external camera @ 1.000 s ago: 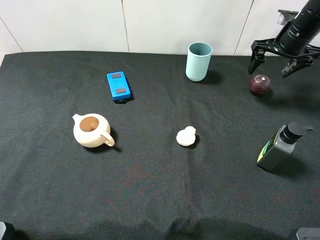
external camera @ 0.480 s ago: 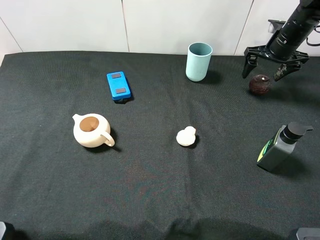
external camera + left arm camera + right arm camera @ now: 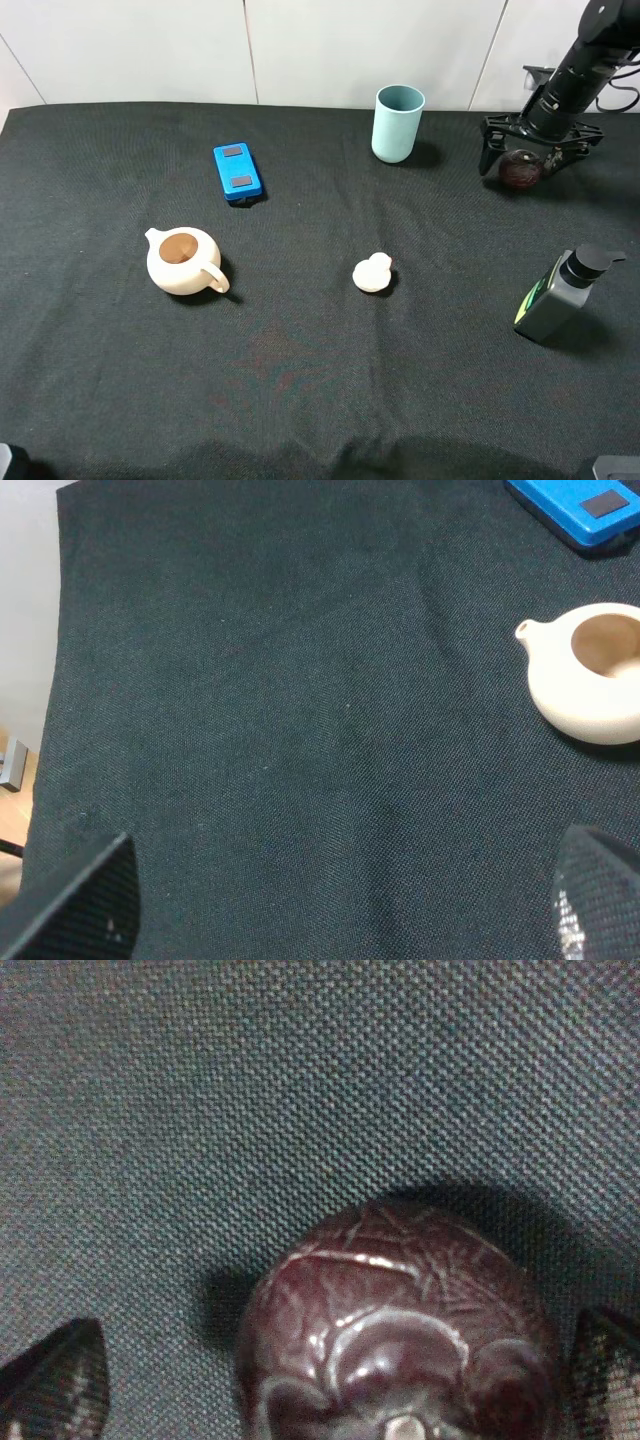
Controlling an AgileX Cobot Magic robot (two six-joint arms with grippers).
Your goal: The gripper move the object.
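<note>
The small glossy dark maroon ball lies on the black cloth at the far right, to the right of the cup. My right gripper is lowered over it, open, with one splayed finger on each side of the ball. In the right wrist view the ball fills the lower middle, between the two fingertips, which stand apart from it. My left gripper is open and empty above bare cloth near the table's left side.
A teal cup stands left of the ball. A blue box, a cream teapot, a white lumpy figurine and a grey pump bottle stand on the black cloth.
My right gripper has come down and to the left from above the ball, and its fingers now straddle it. The ball has stayed in place. Nothing else has moved.
</note>
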